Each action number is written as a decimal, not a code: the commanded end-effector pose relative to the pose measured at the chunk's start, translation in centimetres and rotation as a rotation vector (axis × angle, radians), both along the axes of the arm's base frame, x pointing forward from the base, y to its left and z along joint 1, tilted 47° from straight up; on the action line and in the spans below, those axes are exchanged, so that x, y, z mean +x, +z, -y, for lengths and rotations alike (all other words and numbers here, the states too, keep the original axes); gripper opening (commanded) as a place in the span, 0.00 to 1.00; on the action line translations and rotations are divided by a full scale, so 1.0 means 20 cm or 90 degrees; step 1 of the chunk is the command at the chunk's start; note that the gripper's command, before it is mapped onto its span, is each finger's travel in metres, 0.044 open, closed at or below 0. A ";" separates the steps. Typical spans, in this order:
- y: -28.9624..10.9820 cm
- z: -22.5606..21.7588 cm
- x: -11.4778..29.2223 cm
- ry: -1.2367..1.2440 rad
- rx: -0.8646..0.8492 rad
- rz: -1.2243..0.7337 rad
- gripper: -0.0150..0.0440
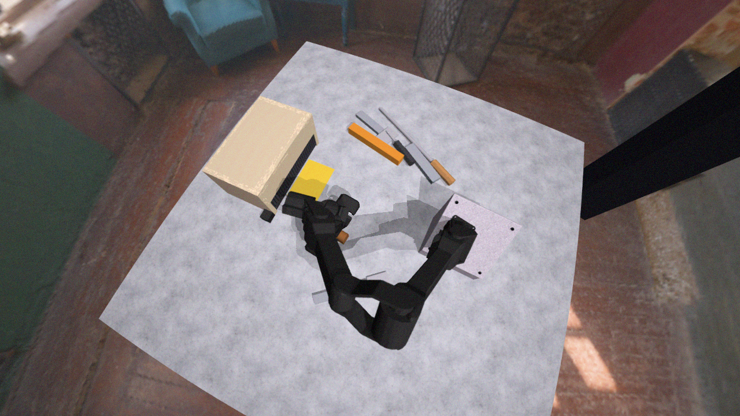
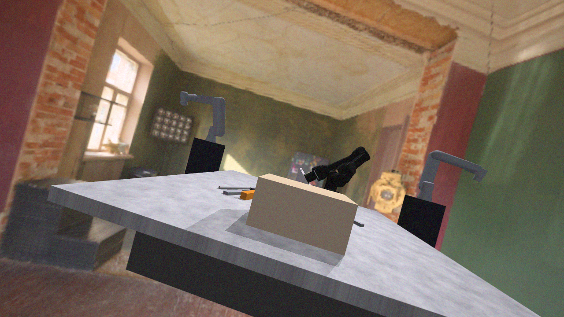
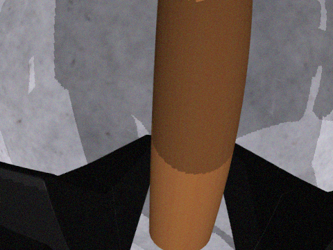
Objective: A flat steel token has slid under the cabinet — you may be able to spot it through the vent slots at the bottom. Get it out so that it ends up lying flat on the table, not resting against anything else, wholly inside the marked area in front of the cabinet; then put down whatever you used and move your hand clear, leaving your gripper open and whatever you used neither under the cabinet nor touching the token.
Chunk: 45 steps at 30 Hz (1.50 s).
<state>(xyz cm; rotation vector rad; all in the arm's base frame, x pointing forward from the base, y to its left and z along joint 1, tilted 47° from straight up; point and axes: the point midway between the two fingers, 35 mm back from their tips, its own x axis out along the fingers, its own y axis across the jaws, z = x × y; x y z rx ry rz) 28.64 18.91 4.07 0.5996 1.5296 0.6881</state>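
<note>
The beige cabinet [image 1: 261, 149] [image 2: 299, 212] stands on the table's left half, its dark vent slots [image 1: 297, 173] facing the yellow marked area [image 1: 316, 173]. The steel token is not in view. My gripper [image 1: 292, 203] [image 2: 315, 173] [image 3: 188, 147] hovers just short of the near edge of the yellow area, close to the slots. It is shut on a tool with an orange-brown round handle [image 1: 342, 237] [image 3: 199, 97]. A small dark block [image 1: 266, 216] [image 2: 358, 223] lies at the cabinet's front corner; I cannot tell if it belongs to the held tool.
Spare tools lie at the back: an orange bar [image 1: 374, 143], grey bars [image 1: 420, 161], a thin rod and an orange-handled piece [image 1: 442, 172]. A grey strip [image 1: 319, 296] lies under my arm. The arm's base plate [image 1: 491, 232] is at the right.
</note>
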 end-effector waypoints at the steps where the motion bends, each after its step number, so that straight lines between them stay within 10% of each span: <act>1: 0.00 0.00 0.03 0.001 0.003 0.001 0.25; 45: -0.01 -0.01 0.26 0.001 0.003 0.002 0.25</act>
